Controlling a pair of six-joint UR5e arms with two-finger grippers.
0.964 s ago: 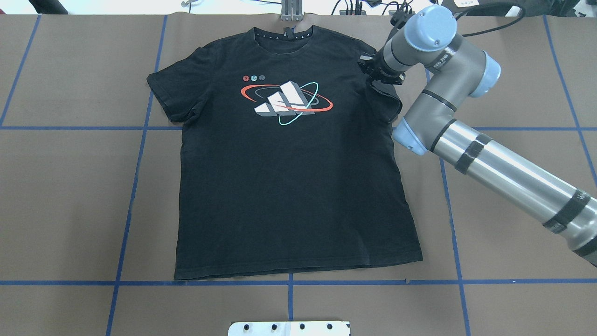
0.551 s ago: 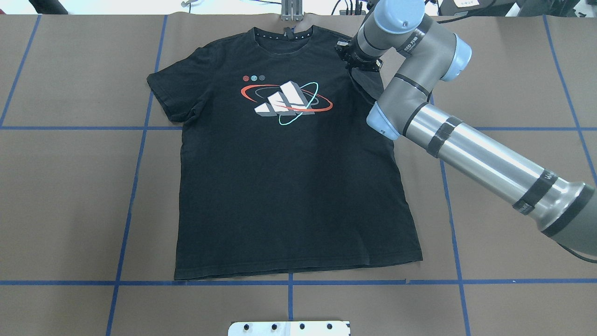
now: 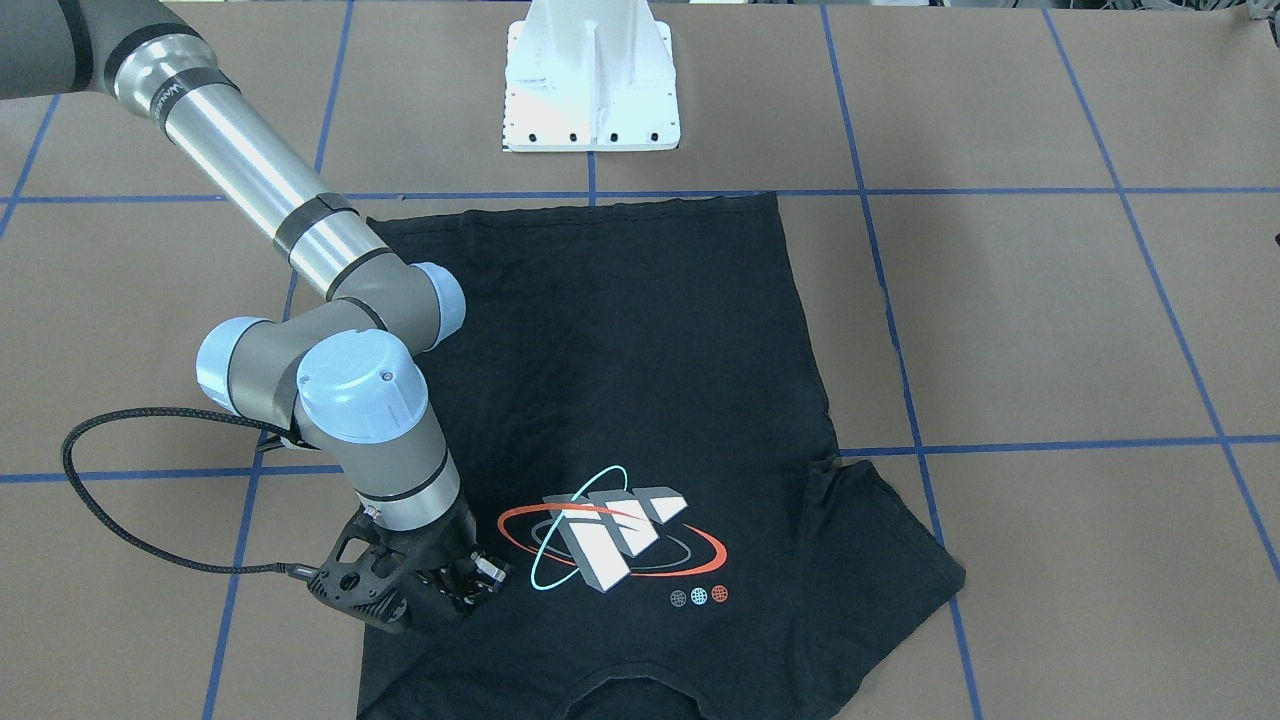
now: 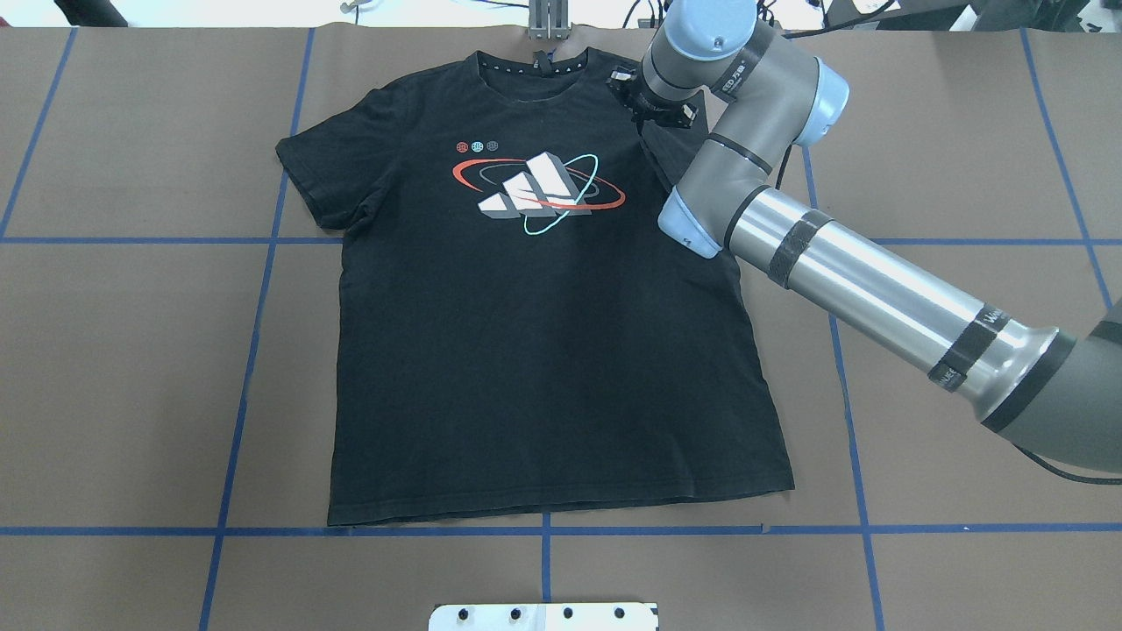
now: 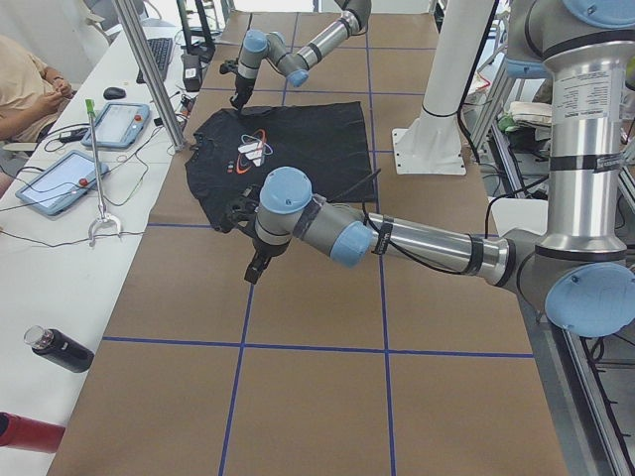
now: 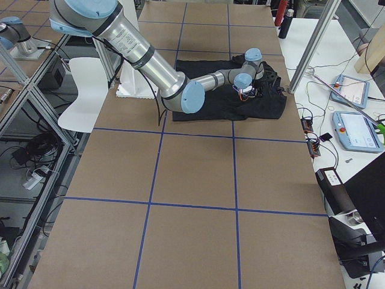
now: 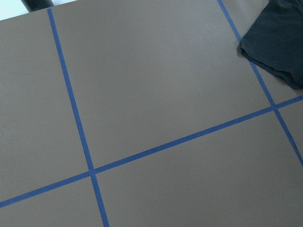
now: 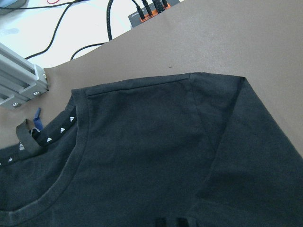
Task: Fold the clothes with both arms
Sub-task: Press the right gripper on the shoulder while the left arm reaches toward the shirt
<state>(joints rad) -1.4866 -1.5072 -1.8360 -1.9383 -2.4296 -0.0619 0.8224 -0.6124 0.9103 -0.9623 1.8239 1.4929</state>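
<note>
The black T-shirt (image 4: 543,350) lies flat, logo up, collar at the far edge. My right gripper (image 4: 653,105) stands over the shirt's right shoulder beside the collar. It looks shut on the right sleeve, which is drawn in over the shoulder under the wrist. In the front view the gripper (image 3: 465,590) points down onto the cloth. The right wrist view shows the collar and shoulder seam (image 8: 142,156). My left gripper (image 5: 254,270) shows only in the exterior left view, above bare table near the left sleeve (image 7: 279,47). I cannot tell whether it is open.
The white base mount (image 3: 592,80) stands at the robot's side of the table. An aluminium bracket (image 4: 548,22) sits just beyond the collar. Tablets and cables (image 5: 109,124) lie on a side bench by an operator. Blue tape lines grid the brown table (image 4: 131,350).
My right gripper has moved left and toward the collar, carrying the right sleeve inward from beside the shirt onto the shoulder. The rest of the shirt has not moved.
</note>
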